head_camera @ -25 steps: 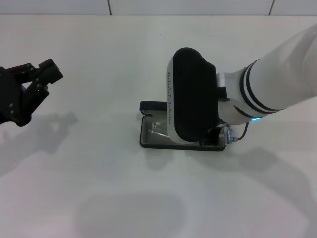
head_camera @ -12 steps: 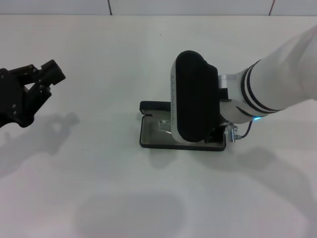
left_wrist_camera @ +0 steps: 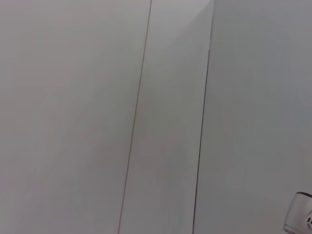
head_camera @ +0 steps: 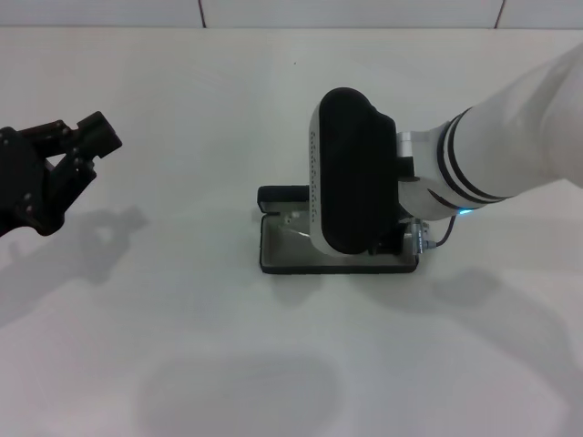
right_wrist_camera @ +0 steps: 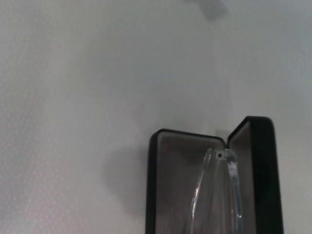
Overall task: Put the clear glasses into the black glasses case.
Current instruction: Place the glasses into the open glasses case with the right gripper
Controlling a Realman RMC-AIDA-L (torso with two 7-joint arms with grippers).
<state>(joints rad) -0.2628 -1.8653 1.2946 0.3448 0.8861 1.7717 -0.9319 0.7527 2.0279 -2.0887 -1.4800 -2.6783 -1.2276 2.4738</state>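
Note:
The black glasses case [head_camera: 272,259] lies open at the table's centre, grey lining up, its lid [head_camera: 278,194] standing at the far side. The clear glasses [head_camera: 293,233] show faintly inside the case's left part; the rest is hidden under my right arm's wrist [head_camera: 351,182]. The right gripper hangs beneath that wrist, right over the case. In the right wrist view the clear glasses [right_wrist_camera: 217,187] lie along the lined tray of the black glasses case [right_wrist_camera: 165,185], close to the raised lid [right_wrist_camera: 261,170]. My left gripper [head_camera: 77,137] hovers nearly closed and empty at the far left.
A plain white table [head_camera: 182,346] spreads all around the case. A tiled wall edge [head_camera: 346,14] runs along the back. The left wrist view shows only white panels [left_wrist_camera: 97,117] with thin seams and a white object in the lower right corner.
The right wrist has shifted slightly back and left over the case, and the case has nudged a little to the right. The left gripper has barely moved.

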